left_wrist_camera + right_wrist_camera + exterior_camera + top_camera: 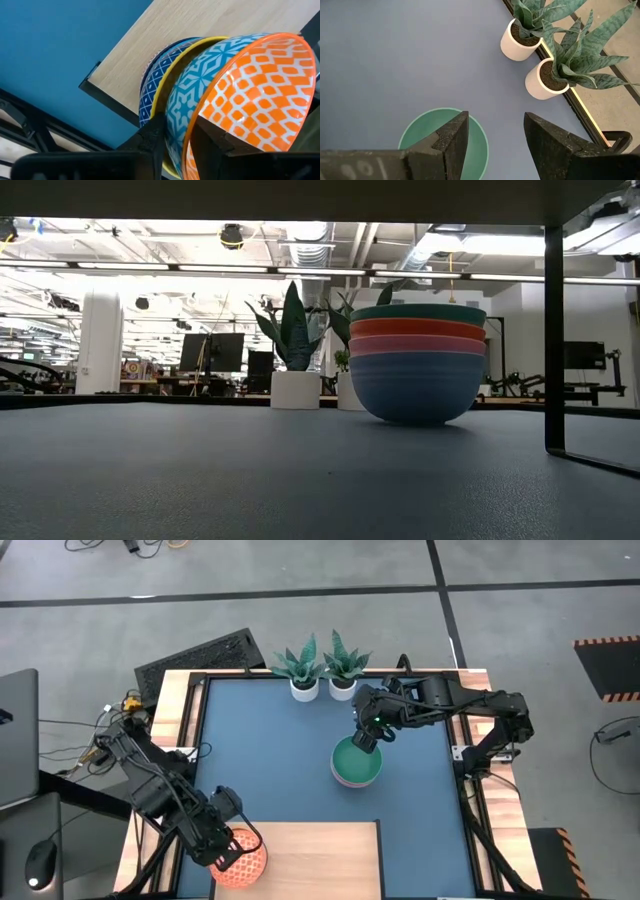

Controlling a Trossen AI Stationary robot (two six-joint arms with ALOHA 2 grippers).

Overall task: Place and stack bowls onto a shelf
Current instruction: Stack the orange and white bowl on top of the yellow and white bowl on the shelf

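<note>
I am easing the left gripper [172, 145] apart astride the rims of the patterned bowls [225, 95], which are resting on the shelf [320, 860]; I should back straight off. The right gripper [492, 135] is hovering half open, empty, above the green bowl [480, 145].

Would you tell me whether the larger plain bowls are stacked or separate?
Stacked: the larger plain bowls nest upright, green on top, light blue at the bottom.

High view is looking straight down; low view is facing level across the table, sharing the stacked plain bowls [417, 360].
</note>
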